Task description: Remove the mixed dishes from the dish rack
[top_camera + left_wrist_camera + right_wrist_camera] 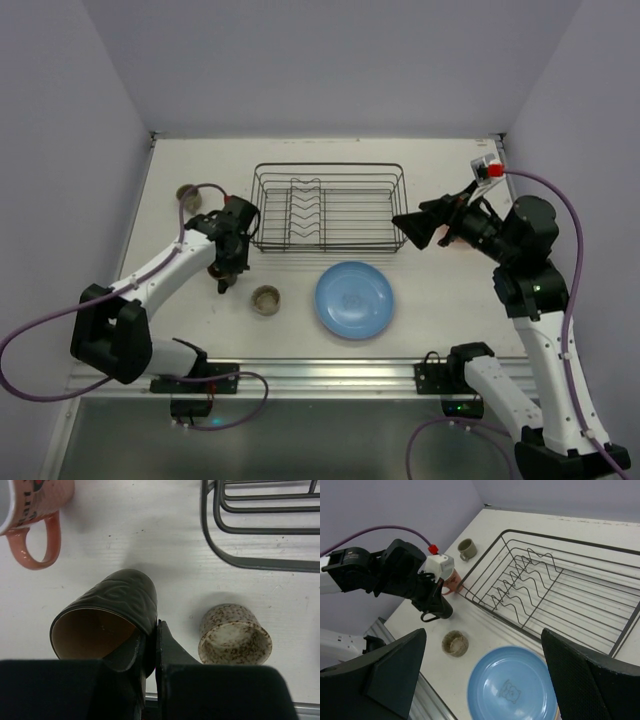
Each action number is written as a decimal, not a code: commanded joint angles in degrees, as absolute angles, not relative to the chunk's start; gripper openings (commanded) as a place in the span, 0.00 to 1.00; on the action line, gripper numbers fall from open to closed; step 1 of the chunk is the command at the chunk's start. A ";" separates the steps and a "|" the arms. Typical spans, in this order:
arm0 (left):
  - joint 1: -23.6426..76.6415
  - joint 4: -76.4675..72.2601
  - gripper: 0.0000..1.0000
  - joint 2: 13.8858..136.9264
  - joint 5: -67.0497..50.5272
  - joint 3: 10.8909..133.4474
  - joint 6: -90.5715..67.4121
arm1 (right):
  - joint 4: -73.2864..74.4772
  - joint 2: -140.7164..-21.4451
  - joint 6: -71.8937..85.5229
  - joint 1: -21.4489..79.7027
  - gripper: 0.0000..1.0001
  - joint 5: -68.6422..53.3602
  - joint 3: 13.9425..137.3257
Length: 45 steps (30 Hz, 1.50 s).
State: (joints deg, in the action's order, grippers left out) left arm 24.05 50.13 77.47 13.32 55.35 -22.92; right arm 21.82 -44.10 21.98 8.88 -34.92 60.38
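My left gripper [152, 645] is shut on the rim wall of the dark brown cup [110, 612], one finger inside and one outside. It holds the cup tilted low over the table, left of the dish rack [328, 207]. The cup [439, 611] shows its handle in the right wrist view. A speckled beige cup [235, 635] stands just to its right. A pink cup [30, 510] sits near the rack's corner. The blue plate [354, 299] lies flat in front of the black wire rack [560, 590]. My right gripper [412, 228] is open above the rack's right end.
An olive-grey cup [188, 194] stands at the back left near the wall. The beige cup [266, 299] sits between the left arm and the plate. A metal rail [330, 375] runs along the near table edge. Walls close in the left, back and right.
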 commanded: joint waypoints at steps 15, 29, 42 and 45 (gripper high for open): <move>23.73 42.72 0.43 80.33 12.83 48.43 -29.18 | 18.81 -41.66 21.09 8.61 0.99 -38.23 59.06; 23.73 47.19 0.81 74.27 15.21 54.84 -28.04 | 17.67 -42.80 21.27 8.61 0.99 -38.50 58.71; 23.82 40.98 1.00 56.73 9.84 60.90 -21.10 | 24.85 -44.12 18.99 10.01 0.99 -19.50 61.60; 23.82 37.02 1.00 49.52 17.55 61.17 -20.39 | 34.34 -43.25 16.97 12.56 0.99 -4.47 66.08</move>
State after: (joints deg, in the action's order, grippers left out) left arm 24.03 43.33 56.64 11.86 57.98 -23.16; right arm 26.57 -44.29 20.14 10.83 -22.74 60.77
